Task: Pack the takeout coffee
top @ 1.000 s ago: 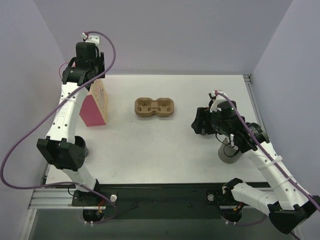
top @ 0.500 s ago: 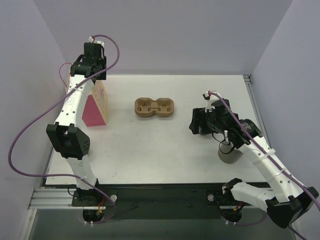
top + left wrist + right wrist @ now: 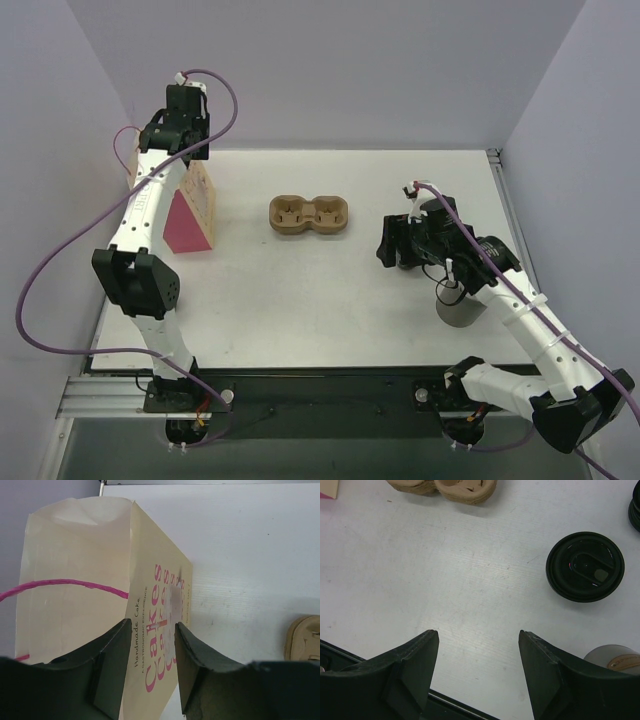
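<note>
Reaching stage: right hand [image 3: 478, 647], wide open and empty, must centre over the lidded cup [image 3: 584, 566]; left hand [image 3: 152, 635], part-open, straddles the bag [image 3: 75, 615] rim.

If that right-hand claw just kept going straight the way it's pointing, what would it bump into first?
Probably the bare table. The right gripper, jaws open, points down at plain white surface. The lidded black cup sits off to one side, out of line, though depth is hard to judge.

Open table [image 3: 470, 570] between right gripper [image 3: 477, 645] and pulp tray [image 3: 445, 487]; coffee cup [image 3: 585, 566] aside.
</note>
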`<state>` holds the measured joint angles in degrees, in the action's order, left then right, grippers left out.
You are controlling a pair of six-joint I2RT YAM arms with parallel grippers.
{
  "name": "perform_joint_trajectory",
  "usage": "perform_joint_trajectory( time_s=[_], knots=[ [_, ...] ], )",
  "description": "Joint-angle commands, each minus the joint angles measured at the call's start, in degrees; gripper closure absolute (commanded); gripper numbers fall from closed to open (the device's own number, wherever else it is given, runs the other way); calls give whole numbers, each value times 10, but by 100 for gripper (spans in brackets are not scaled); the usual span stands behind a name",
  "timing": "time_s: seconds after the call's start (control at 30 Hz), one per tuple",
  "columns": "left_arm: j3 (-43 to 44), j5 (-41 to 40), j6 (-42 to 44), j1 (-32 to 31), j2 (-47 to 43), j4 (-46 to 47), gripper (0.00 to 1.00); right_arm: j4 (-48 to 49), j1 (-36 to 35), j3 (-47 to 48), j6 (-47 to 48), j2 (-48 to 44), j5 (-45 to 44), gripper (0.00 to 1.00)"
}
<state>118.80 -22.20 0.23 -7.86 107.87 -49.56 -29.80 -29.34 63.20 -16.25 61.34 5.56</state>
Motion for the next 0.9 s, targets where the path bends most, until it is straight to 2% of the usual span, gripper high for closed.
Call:
perform_joint_trajectory(
  time_s=[0.0, 0.13, 0.27, 0.37, 0.47, 0.87],
  knots=[
    [34, 9, 7, 4, -31, -4, 50, 10, -5, -5, 1, -2, 2, 34],
    [54, 20, 3, 5, -49, -15, 50, 11, -5, -6, -3, 5, 5, 34],
    [47, -8, 7, 6, -52, -30, 50, 17, -8, -10, -8, 6, 8, 34],
    [7, -16, 2, 7, -76, -13, 50, 19, -9, -11, -9, 5, 9, 34],
    [-35, 11, 2, 14, -89, 17, 50, 19, -11, -11, -7, 1, 9, 34],
    [-47, 35, 5, 15, -27, 30, 51, 18, -11, -7, -2, -3, 1, 34]
  ],
)
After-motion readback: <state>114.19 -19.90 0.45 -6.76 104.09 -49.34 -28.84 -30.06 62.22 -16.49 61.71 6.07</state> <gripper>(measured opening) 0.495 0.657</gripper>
